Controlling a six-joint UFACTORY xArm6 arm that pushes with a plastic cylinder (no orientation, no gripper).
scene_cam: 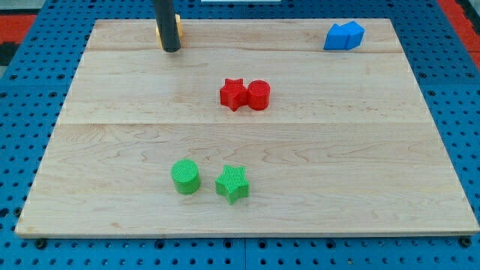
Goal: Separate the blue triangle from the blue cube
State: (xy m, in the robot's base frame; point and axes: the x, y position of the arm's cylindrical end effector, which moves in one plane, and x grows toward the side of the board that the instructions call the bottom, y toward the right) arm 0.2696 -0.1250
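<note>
The blue triangle and the blue cube sit touching each other at the view's top right of the wooden board; the triangle is on the left, the cube on the right. My tip rests on the board at the view's top left, far left of both blue blocks. A yellow-orange block stands right behind the rod and is mostly hidden by it.
A red star and a red cylinder touch near the board's middle. A green cylinder and a green star stand at the view's bottom centre. Blue pegboard surrounds the board.
</note>
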